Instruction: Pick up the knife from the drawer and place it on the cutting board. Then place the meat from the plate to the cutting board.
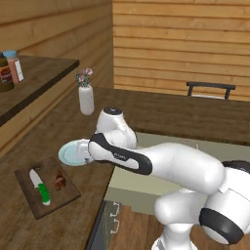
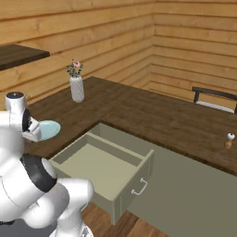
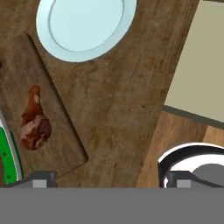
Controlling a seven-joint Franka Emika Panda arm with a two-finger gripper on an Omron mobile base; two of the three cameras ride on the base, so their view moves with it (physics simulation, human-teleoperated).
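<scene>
The dark brown cutting board (image 1: 68, 193) (image 3: 61, 140) lies on the counter at the lower left. On it rest the green-handled knife (image 1: 40, 187) (image 3: 8, 153) and, beside it, the reddish-brown meat (image 1: 60, 181) (image 3: 35, 122). The pale blue plate (image 1: 72, 152) (image 2: 49, 128) (image 3: 83, 24) sits bare just beyond the board. The grey-green drawer (image 1: 124, 188) (image 2: 104, 164) (image 3: 201, 65) stands pulled out with nothing inside. My gripper (image 3: 110, 180) hangs open above the counter between the board and the drawer, holding nothing; its fingertips (image 3: 41, 178) stand wide apart.
A white vase of flowers (image 1: 86, 95) (image 2: 77, 85) stands further back on the counter. Jars (image 1: 12, 68) sit on a raised shelf at the left. A dark chair (image 1: 210, 89) (image 2: 215, 99) is beyond the counter, and a small shaker (image 2: 228, 140) at the right.
</scene>
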